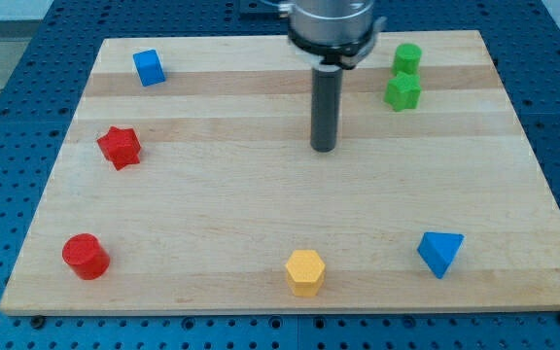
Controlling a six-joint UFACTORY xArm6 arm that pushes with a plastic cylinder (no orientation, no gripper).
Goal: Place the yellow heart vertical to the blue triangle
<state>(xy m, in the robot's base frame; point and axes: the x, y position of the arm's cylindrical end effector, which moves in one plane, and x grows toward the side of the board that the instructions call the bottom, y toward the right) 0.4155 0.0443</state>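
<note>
The blue triangle lies near the view's bottom right of the wooden board. A yellow block sits near the bottom edge, left of the triangle; from here it looks hexagonal more than heart-shaped. My tip rests on the board in the upper middle, well above the yellow block and up-left of the blue triangle, touching no block.
A blue cube sits at the top left. A red star is at the left and a red cylinder at the bottom left. A green cylinder and a green star-like block stand at the top right.
</note>
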